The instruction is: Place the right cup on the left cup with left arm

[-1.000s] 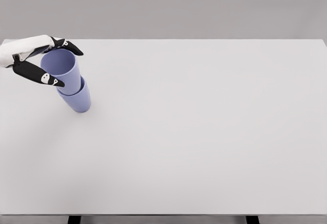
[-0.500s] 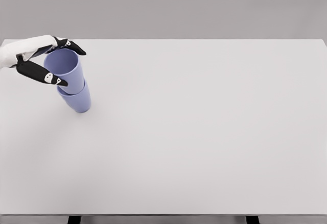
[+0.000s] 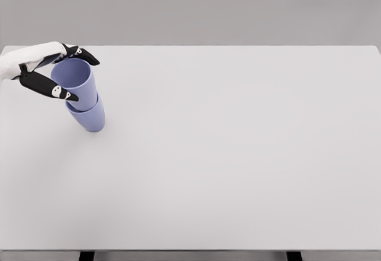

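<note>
Left hand (image 3: 50, 70): enters from the left edge at the table's far-left corner; white palm and wrist, black fingers; arm mostly out of frame
Hand state: grasping the upper cup around its rim; black thumb (image 3: 52, 88) lies across the near-left side of the rim, other fingers (image 3: 83, 54) reach over the far side; rim sits between them; contact looks likely but the exact touch points are hard to tell
Upper cup (image 3: 78, 82): lavender-blue, open mouth facing up and slightly toward the camera; nested into the lower cup; only its top part shows above the lower cup's rim; leans a little to the left
Lower cup (image 3: 89, 117): same lavender-blue; stands on the table under the upper cup; base on the surface; leans the same way as the upper one; no fingers on it
Stack position: far-left part of the table, near the back edge, well apart from the centre and from the right side
Table (image 3: 238, 154): pale grey-white flat top filling most of the view; dark legs (image 3: 87, 255) poke out below the near edge
Background: plain grey wall behind the table's back edge
Right hand: not in view
</note>
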You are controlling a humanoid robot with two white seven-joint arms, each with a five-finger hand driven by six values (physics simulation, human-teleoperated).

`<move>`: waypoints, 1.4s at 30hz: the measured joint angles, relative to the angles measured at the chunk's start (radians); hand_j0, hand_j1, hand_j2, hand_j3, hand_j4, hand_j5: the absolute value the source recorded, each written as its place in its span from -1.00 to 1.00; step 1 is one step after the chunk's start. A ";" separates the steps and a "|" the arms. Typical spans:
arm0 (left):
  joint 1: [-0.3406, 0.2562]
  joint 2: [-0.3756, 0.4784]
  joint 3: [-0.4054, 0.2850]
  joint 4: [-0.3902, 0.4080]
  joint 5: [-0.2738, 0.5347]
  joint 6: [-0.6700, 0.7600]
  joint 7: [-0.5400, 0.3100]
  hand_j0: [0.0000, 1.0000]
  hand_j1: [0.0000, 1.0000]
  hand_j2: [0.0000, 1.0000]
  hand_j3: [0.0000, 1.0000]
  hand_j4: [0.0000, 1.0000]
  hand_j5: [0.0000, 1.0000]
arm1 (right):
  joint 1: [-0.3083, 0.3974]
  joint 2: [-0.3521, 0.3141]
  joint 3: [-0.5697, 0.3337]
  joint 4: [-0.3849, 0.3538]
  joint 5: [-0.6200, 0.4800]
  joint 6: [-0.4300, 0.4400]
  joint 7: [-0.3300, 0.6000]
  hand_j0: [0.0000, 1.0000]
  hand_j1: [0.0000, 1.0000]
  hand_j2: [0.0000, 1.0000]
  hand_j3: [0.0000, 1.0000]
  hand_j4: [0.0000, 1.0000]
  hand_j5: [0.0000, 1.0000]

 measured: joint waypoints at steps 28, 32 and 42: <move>0.017 0.000 0.009 0.003 -0.002 -0.004 0.000 0.89 0.89 0.89 0.89 0.89 0.89 | 0.000 0.000 0.000 0.000 0.000 0.000 0.000 1.00 1.00 1.00 1.00 1.00 1.00; 0.017 0.001 0.015 -0.002 -0.002 -0.006 0.000 0.98 0.98 0.98 0.98 0.98 0.98 | 0.000 0.000 0.000 0.000 0.000 0.000 0.000 1.00 1.00 1.00 1.00 1.00 1.00; 0.015 0.027 0.039 -0.013 -0.004 -0.011 0.000 1.00 1.00 1.00 1.00 1.00 1.00 | 0.000 0.000 0.000 0.000 0.000 0.000 0.000 1.00 1.00 1.00 1.00 1.00 1.00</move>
